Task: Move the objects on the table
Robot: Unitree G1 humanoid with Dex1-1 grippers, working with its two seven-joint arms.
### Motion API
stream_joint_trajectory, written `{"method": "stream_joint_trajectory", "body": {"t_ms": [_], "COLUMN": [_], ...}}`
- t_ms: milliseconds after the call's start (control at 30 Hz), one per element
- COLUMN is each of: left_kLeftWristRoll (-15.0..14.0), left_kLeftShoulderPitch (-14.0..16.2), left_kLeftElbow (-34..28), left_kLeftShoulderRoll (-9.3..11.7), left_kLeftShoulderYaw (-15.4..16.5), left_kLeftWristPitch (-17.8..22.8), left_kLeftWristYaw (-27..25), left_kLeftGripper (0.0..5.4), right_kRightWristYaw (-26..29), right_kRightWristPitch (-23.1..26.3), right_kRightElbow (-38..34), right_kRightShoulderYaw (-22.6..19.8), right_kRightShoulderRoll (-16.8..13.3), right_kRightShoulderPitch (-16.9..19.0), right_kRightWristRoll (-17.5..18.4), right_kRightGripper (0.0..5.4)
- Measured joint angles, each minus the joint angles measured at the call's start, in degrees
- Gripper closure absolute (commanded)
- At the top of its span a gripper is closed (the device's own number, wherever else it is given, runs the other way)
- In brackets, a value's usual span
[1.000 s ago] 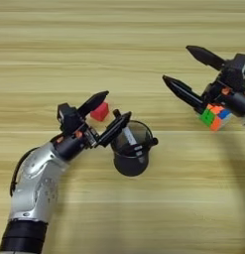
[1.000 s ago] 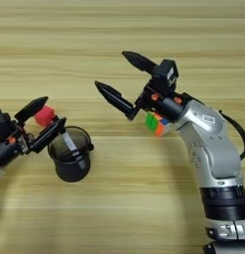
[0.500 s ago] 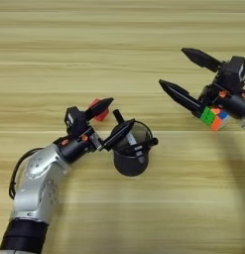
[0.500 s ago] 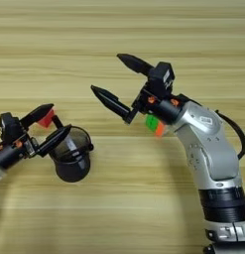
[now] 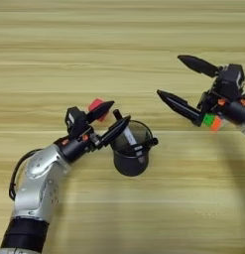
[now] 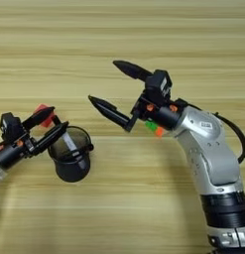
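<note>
Left eye view: left claw (image 5: 110, 119) spread at pen cup (image 5: 130, 156) rim; right claw (image 6: 110, 87) spread wide, holding nothing.

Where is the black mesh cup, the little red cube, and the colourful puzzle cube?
Black mesh cylindrical pen cup (image 5: 130, 163): left eye view, on its front wall.
Small plain red cube (image 5: 95, 105): left eye view, on its top.
Multicoloured puzzle cube (image 5: 211, 121): left eye view, on its visible green-orange corner.
</note>
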Motion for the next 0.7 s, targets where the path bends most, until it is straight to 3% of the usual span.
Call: {"method": "stream_joint_trajectory", "body": {"t_ms": [400, 700], "left_kLeftWristRoll": [0.2, 2.4], "left_kLeftShoulderPitch": [-0.3, -0.6], "left_kLeftElbow": [0.3, 1.4], "left_kLeftShoulderRoll": [0.0, 0.1], "left_kLeftShoulderYaw": [-0.1, -0.7], "left_kLeftWristPitch": [-0.5, -2.5], "left_kLeftWristYaw": [0.1, 0.2], "left_kLeftGripper": [3.31, 4.11], "right_kRightWristYaw": [1.4, 9.7], "right_kRightWristPitch": [-3.3, -4.6], "right_kRightElbow": [2.9, 8.4], "right_kRightShoulderYaw": [1.0, 2.2], "right_kRightShoulderRoll": [-0.8, -1.2], "right_kRightShoulderPitch": [0.1, 2.3], "right_kRightWristRoll": [-3.2, -1.7], "right_kRightGripper": [0.00, 0.00]}}
